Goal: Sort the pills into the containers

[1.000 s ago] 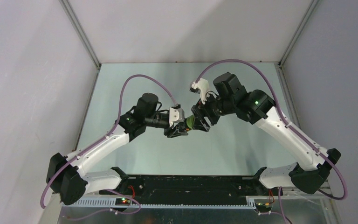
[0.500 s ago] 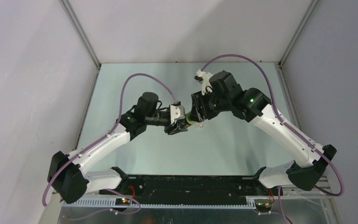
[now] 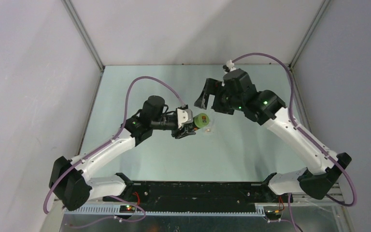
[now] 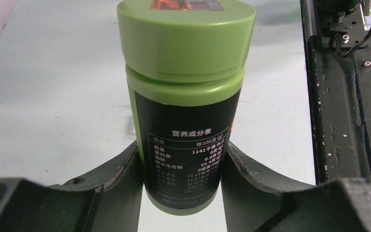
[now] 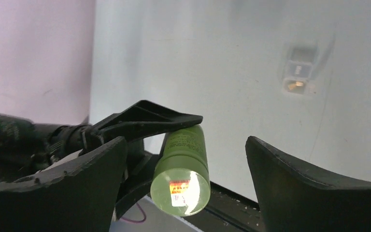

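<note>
right hand point(image 5: 182, 144): off bottle point(image 4: 186, 121), open | left hand point(image 4: 181, 147): still gripping | cap point(image 4: 186, 34) seemingly on

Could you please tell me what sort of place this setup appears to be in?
Probably a lab robot cell: plain walls on metal framing, a table, and a left arm and right arm bolted at its edge.

We see the green bottle point(image 4: 186, 58) in smooth plastic with a soft sheen on its cap, and its dark label point(image 4: 188, 145) looks like matt printed paper. The left gripper's fingers point(image 4: 111, 186) are matt black, rough and chipped along the edges. The container point(image 5: 299, 72) is clear, glossy plastic. The table point(image 3: 174, 159) is pale, smooth and faintly reflective.
</note>
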